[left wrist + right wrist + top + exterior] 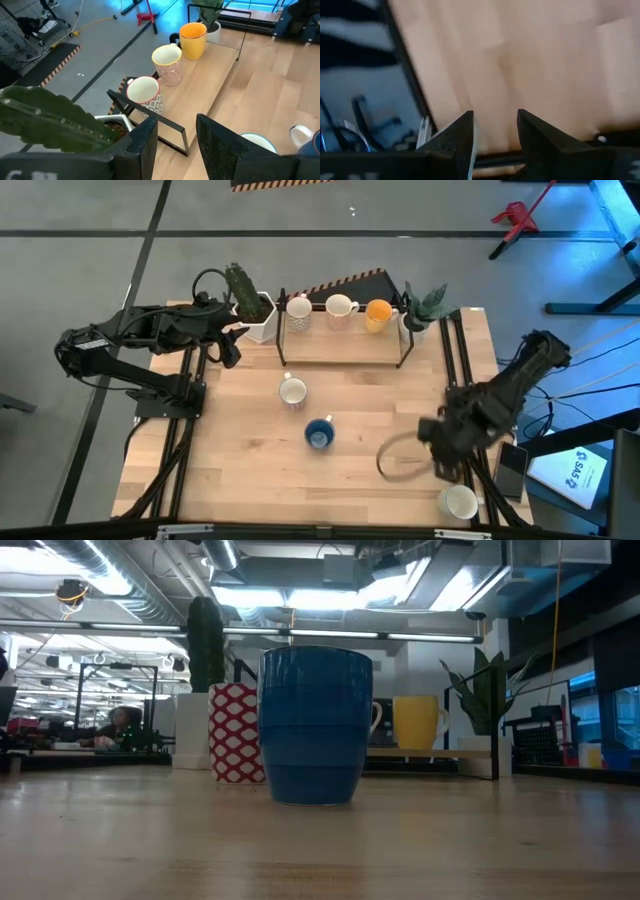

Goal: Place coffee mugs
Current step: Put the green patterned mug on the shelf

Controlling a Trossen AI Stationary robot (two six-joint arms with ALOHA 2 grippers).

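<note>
Three mugs shelved, three still loose, both tools empty

High view: orange mug [377, 312] and two pale mugs [339, 307] sit on the shelf [345, 348] at the back of the desk [250, 470]; a white mug [292, 391] and the blue mug [319, 434] stand mid-desk, and another white one [460, 501] sits right at the front right edge. Left tool [228, 348] hangs near the cactus pot [258, 320], right tool [442, 455] just above that edge mug.
Low view: the blue mug fills the middle, upright.
Left wrist view: fingers [145, 145] spread, nothing between them.
Right wrist view: fingers [457, 135] parted, nothing held, bare wood below.
Risk, I'd guess: a sloppy reach by the right arm bumps that edge mug off the desk; the left could clip the cactus.
</note>
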